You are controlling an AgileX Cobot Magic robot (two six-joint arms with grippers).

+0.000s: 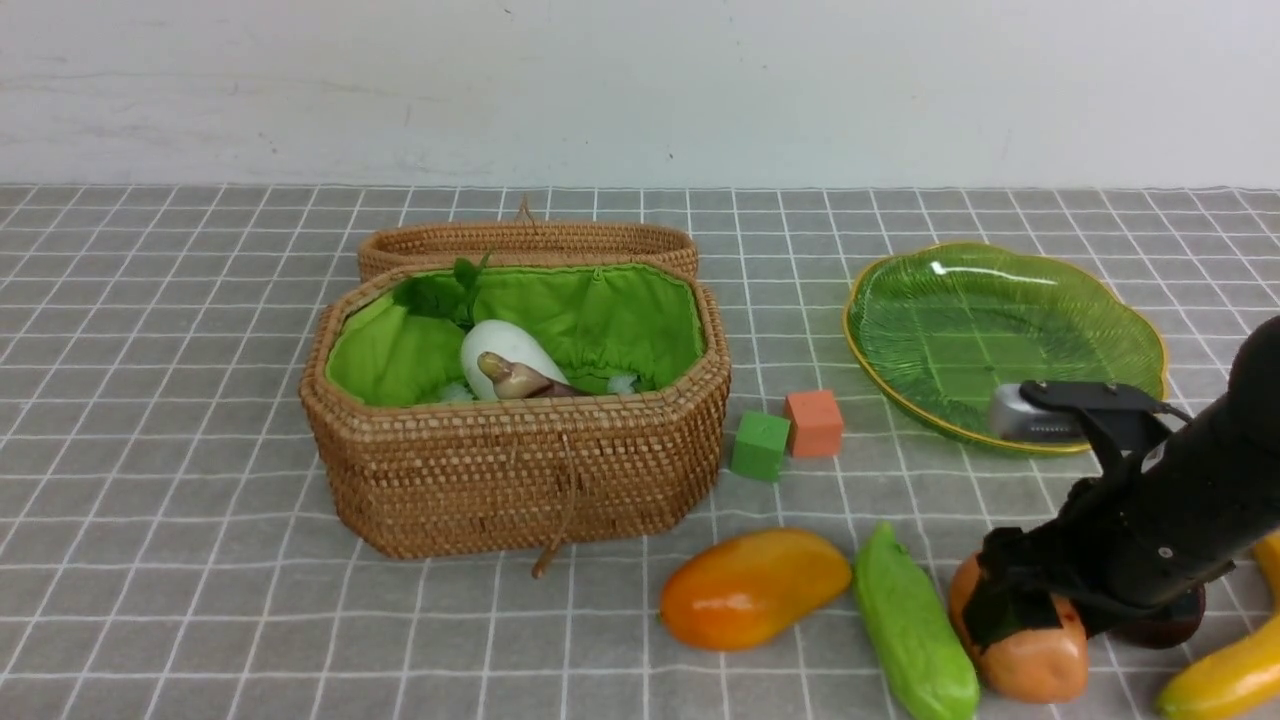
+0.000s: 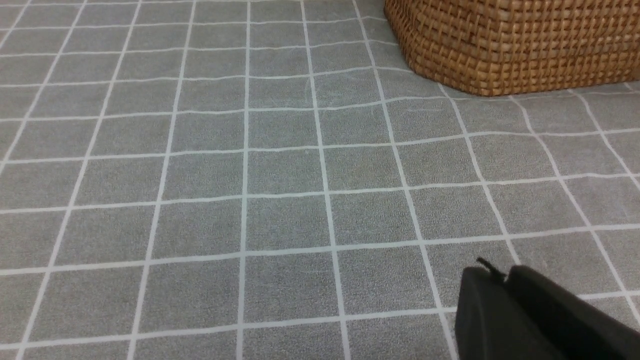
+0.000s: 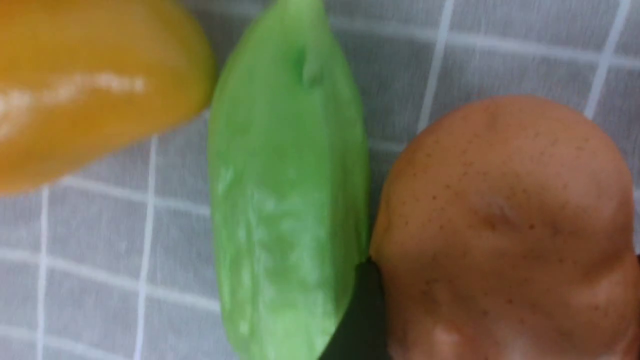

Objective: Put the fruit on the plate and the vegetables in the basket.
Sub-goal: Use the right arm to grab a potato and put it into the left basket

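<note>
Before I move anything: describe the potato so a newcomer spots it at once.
Find the basket, then look right, along the near edge of the table. Past the mango and the gourd lies the potato, under the right gripper. It alone there is dull brown-orange and speckled, not glossy like the mango.
</note>
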